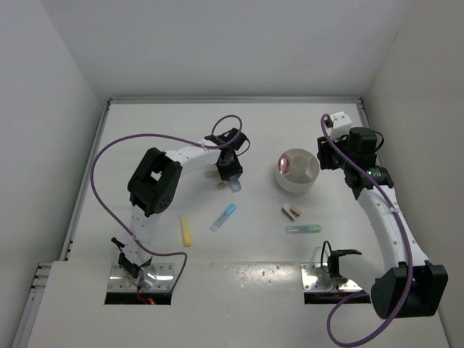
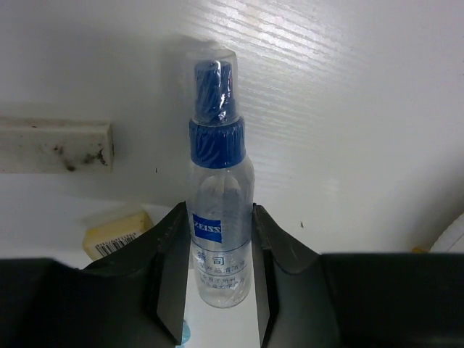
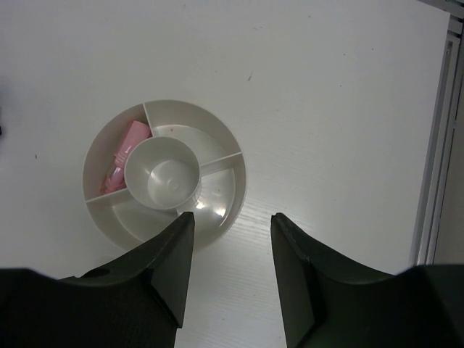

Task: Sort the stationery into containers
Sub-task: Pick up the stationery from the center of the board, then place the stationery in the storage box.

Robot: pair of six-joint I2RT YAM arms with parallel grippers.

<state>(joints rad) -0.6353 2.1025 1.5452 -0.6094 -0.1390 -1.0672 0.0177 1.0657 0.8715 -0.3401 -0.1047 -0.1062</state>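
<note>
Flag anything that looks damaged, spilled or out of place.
Only the white block, left of the bottle in the left wrist view, stands out: dark smudges soil its right half. Nothing is spilled, and the dish sits level with one pink stick in a compartment.

A round white dish (image 3: 217,125) sits on the white table (image 3: 326,109), with a small cup at its centre and walled compartments around it. One pink stick (image 3: 125,156) lies in the left compartment. The right gripper (image 3: 232,217) hangs to the right of the dish, jaws apart, gripping nothing.
</note>
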